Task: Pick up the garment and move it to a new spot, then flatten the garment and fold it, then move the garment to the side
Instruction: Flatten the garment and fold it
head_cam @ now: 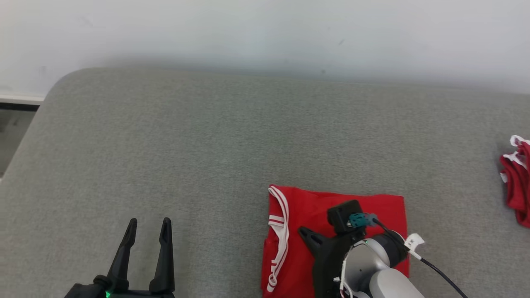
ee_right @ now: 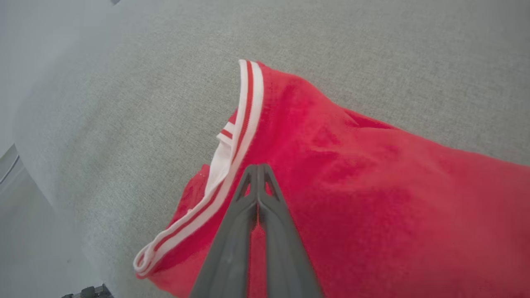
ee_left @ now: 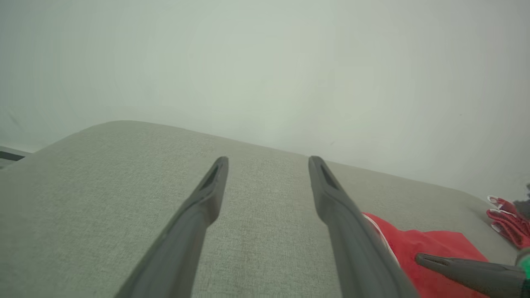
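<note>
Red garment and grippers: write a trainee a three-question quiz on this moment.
1. True or false: the left gripper has its fingers apart over the bare grey cushion.
2. The right gripper has its fingers: A) spread wide, B) shut together over the folded red garment, C) holding a cup.
3. Fill in: a second red garment lies at the head view's ___ edge.
Key: 1 true; 2 B; 3 right.

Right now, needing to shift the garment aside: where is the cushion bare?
Bare: the grey fabric cushion between the open left gripper and the folded red white-trimmed garment, back to the wall; also the strip between it and the crumpled red cloth. Crowded: around the shut right gripper.
</note>
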